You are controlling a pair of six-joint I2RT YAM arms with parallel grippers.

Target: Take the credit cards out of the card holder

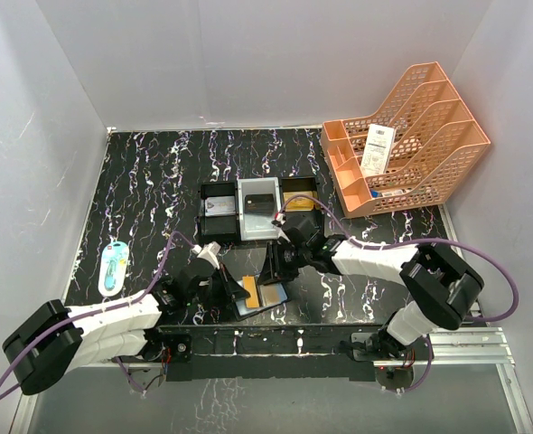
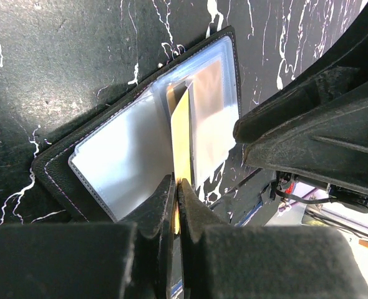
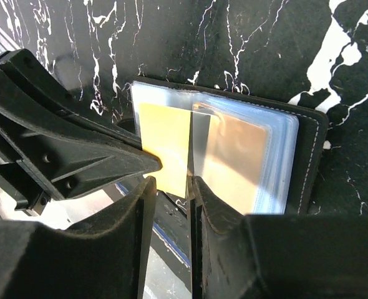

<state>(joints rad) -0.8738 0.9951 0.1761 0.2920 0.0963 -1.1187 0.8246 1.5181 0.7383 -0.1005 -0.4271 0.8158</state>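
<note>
Extraction: left tool (image 2: 176, 184) pinched gold-orange plastic card (image 2: 181, 137), right tool (image 3: 173, 184) narrow at blue-grey card holder (image 3: 284, 156); next needed straight pull.

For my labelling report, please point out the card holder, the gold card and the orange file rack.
card holder (image 2: 121, 162): left wrist view, clear left panel.
gold card (image 2: 181, 137): left wrist view, middle of its face.
orange file rack (image 1: 438, 176): top external view, mesh side wall.
</note>
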